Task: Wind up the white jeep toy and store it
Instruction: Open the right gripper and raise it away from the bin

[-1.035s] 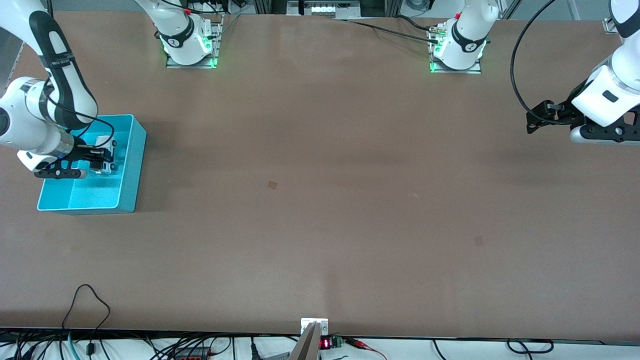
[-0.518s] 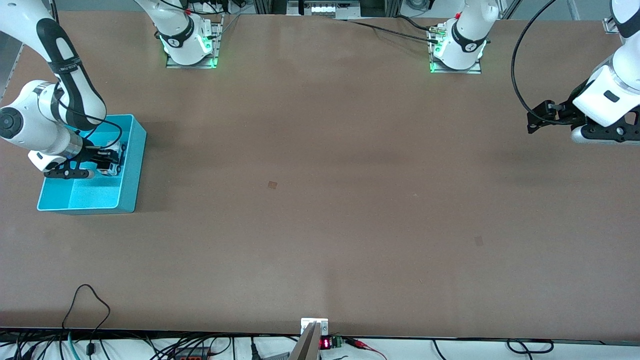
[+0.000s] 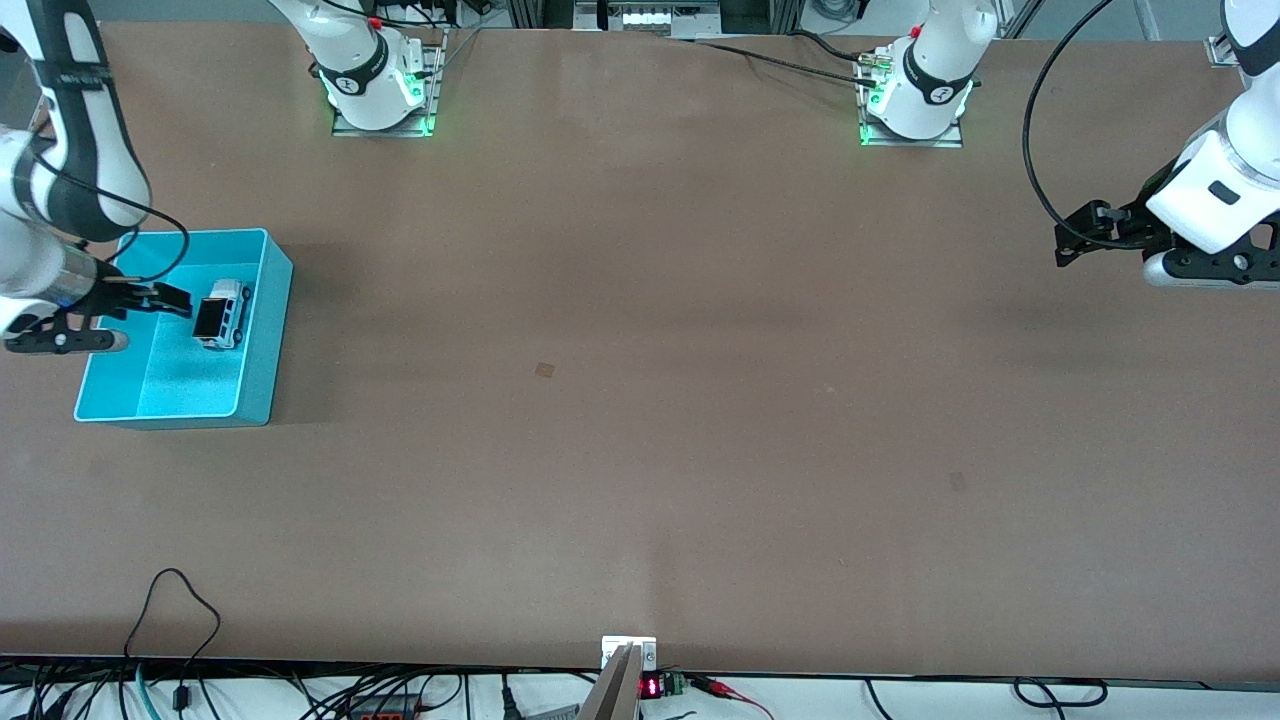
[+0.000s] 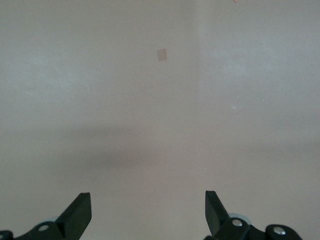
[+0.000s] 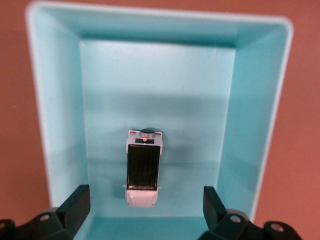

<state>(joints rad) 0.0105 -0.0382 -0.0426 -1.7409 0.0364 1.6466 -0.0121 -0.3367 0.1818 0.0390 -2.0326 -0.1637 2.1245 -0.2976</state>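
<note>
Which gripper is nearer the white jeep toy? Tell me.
Right. The right gripper hangs open just beside the white jeep toy; the left gripper waits at the table's left-arm end.

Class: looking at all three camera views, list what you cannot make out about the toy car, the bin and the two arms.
- White jeep toy: its wheels and underside, hidden under its body in the right wrist view; too small in front.
- Turquoise bin: one corner, covered in front by the right gripper.
- Left arm: one stretch, cut off in front by the frame edge.
</note>
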